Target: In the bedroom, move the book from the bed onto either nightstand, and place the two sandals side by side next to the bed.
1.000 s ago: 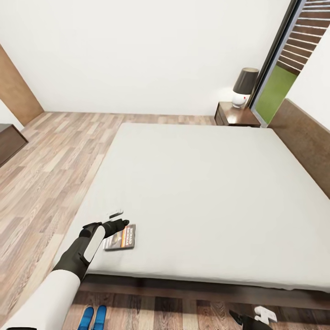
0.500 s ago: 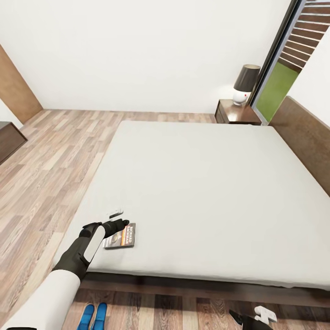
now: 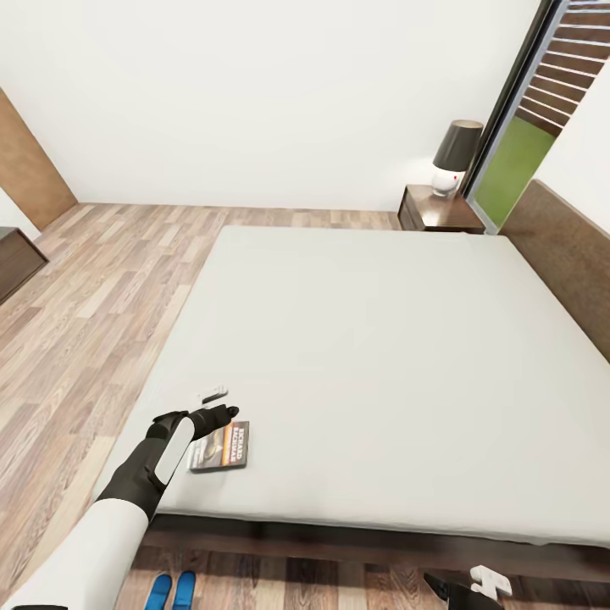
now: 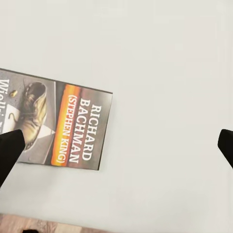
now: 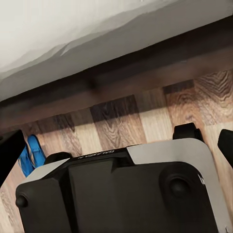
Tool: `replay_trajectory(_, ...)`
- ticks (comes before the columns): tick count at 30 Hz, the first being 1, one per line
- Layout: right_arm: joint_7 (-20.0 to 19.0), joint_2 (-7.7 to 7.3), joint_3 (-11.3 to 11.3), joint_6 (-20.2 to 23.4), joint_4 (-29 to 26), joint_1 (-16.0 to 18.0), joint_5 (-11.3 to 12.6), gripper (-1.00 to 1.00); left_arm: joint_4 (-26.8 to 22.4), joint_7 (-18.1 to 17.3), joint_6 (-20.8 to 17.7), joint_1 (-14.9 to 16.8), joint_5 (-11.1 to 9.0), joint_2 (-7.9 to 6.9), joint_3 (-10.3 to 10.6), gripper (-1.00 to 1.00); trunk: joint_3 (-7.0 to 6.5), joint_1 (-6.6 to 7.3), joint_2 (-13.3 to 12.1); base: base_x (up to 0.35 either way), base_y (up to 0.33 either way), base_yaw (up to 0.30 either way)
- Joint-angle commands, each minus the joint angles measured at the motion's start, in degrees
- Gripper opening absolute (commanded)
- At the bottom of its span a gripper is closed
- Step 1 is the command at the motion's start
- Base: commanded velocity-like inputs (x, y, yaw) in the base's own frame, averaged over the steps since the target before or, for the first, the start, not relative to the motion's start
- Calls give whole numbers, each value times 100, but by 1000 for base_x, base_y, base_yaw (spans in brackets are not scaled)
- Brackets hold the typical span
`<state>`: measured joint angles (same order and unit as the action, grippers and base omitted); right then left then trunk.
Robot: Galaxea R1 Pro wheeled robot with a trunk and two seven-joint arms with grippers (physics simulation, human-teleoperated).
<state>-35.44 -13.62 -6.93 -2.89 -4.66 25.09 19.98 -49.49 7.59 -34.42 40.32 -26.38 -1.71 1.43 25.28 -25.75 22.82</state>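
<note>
The book (image 3: 222,447) lies flat on the bed's pale mattress (image 3: 364,356), close to its near left corner. Its cover with the orange band and white lettering is plain in the left wrist view (image 4: 53,126). My left gripper (image 3: 217,405) hovers just above the book's far edge, open, with nothing held; one fingertip (image 4: 9,150) overlaps the cover. The two blue sandals (image 3: 169,589) lie together on the floor by the bed's near side, also seen as sandals (image 5: 31,153) under the bed edge. My right gripper (image 3: 474,585) hangs low, open and empty. A nightstand (image 3: 436,212) stands at the far right.
A lamp with a dark shade (image 3: 455,157) occupies the nightstand top. The brown headboard (image 3: 568,254) runs along the right. A dark bench (image 3: 13,263) sits at the left edge. Wood plank floor (image 3: 93,288) lies left of the bed. The robot's base (image 5: 121,194) shows below the right gripper.
The whole view has shifted a little: bed, book and sandals sit slightly lower in the picture. My left gripper stays open over the book, now a bit nearer its far edge.
</note>
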Motion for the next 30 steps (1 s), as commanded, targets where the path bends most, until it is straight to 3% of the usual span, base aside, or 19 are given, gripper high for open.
replay_trajectory(1, -26, 0, -46, -18, 9, 5, -34, 100, -9, 50, -20, 2, -60, -4, 15, 100, 8, -3, 9, 98, 0, 0)
replay_trajectory(9, -25, 0, -46, -19, 9, 5, -37, 100, -9, 50, -20, 2, -60, -4, 15, 100, 8, -3, 9, 189, -28, 0)
replay_trajectory(30, -28, 0, -46, -19, 9, 4, -37, 100, -17, 43, -20, 2, -69, -4, 15, 100, 8, -3, 9, 7, -1, 0)
